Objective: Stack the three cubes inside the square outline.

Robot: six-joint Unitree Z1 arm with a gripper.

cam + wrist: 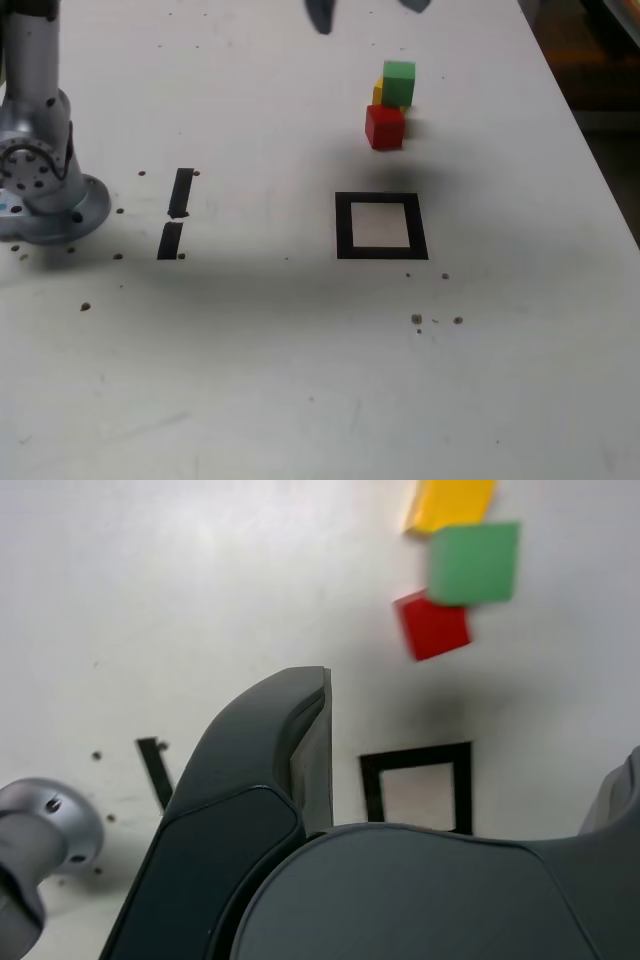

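Black tape frame, exterior view: the square outline (pixel 381 226) is seen on the white table (pixel 300 380), its white inside bare; no cube has been placed in it.
Cubes, exterior view: the three cubes are grouped beyond the outline, well apart from it. The red cube (pixel 385 127) lies nearest the frame; the green cube (pixel 399 83) appears to be resting on the yellow cube (pixel 379 94), of which only an edge is shown.
Gripper, exterior view: only two dark tips of the gripper (pixel 365 10) are cut off at the upper edge, above the cubes; nothing is seen between them.
Other marks, exterior view: two short tape strips (pixel 177 214) and the arm base (pixel 40 170) are found towards the exterior view's left.
Cubes, wrist view: the red cube (pixel 432 626), green cube (pixel 474 563) and yellow cube (pixel 450 502) are seen blurred, close together, outside the square outline (pixel 418 788).
Gripper, wrist view: one dark finger (pixel 270 770) is shown, the other only at the edge; the jaws are spread wide and nothing is held.
Progress: nothing is judged done. All three cubes remain to be carried into the frame and stacked.
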